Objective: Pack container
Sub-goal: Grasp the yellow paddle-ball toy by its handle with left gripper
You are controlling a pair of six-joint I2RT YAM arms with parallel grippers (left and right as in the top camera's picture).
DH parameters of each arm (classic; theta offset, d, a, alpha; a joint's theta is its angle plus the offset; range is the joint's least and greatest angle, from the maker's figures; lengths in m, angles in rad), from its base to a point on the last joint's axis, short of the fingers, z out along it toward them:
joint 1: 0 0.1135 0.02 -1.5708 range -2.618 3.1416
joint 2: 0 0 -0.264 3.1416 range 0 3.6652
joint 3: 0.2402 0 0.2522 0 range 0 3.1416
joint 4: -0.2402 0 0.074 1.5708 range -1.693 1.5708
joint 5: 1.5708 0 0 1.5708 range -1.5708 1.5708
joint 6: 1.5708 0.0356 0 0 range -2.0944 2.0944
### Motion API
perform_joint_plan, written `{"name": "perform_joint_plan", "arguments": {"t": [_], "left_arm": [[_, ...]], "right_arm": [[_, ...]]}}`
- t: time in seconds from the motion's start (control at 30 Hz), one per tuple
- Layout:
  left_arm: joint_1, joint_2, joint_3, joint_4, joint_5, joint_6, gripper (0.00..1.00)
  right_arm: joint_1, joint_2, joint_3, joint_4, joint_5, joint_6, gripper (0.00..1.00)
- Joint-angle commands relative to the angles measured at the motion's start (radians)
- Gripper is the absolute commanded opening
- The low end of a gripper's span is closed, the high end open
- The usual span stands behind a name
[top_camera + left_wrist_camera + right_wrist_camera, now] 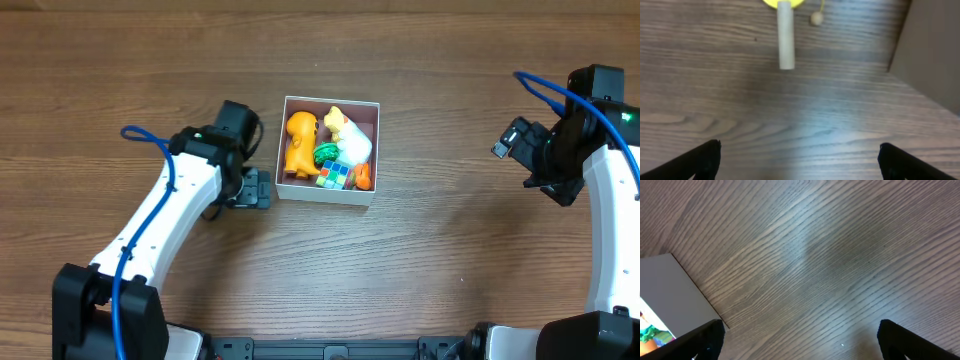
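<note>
Left gripper (258,189) beside container (322,192), toys (301,142) inside

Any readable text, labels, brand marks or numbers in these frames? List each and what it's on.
None readable in any view.
The container: plain white walls, no print visible.
The colour cube: coloured squares only, no characters.
The orange toy: too small to show any mark.
The wooden peg in the left wrist view: looks blank, but the picture is blurred.
</note>
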Motion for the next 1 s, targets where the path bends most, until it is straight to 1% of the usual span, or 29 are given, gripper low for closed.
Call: {"name": "perform_joint_plan", "arguments": {"t": [0.0,0.1,0.17,0.33,0.4,0.47,0.57,0.63,0.77,0.83,0.97], "left_arm": [[0.073,-0.004,0.002,0.015,0.027,0.051,1.00],[0.130,0.002,0.000,0.014,0.033,0.051,1.00],[0.161,0.011,-0.007,0.014,0.064,0.077,1.00],[0.173,0.032,-0.037,0.045,0.073,0.126,0.98],[0.173,0.049,-0.045,0.061,0.073,0.110,0.94],[0.173,0.081,-0.058,0.094,0.073,0.066,0.89],[0.173,0.131,-0.072,0.146,0.080,0.013,0.86],[0.173,0.171,-0.072,0.181,0.085,-0.019,0.85],[0.173,0.245,-0.072,0.259,0.142,-0.023,0.80],[0.173,0.272,-0.072,0.277,0.142,-0.046,0.78],[0.174,0.310,-0.072,0.298,0.129,-0.047,0.70]], "right_arm": [[-0.002,-0.008,0.002,0.005,0.000,-0.003,1.00],[-0.002,-0.008,0.002,0.005,0.000,-0.003,1.00],[-0.002,-0.008,0.002,0.005,0.000,-0.003,1.00],[-0.002,-0.008,0.002,0.005,0.000,-0.003,1.00],[-0.002,-0.008,0.002,0.005,0.000,-0.003,1.00],[-0.002,-0.008,0.002,0.005,0.000,-0.003,1.00],[-0.002,-0.008,0.002,0.005,0.000,-0.003,1.00],[-0.002,-0.008,0.002,0.005,0.000,-0.003,1.00],[-0.002,-0.008,0.002,0.005,0.000,-0.003,1.00],[-0.002,-0.008,0.002,0.005,0.000,-0.003,1.00],[-0.002,-0.008,0.002,0.005,0.000,-0.003,1.00]]}}
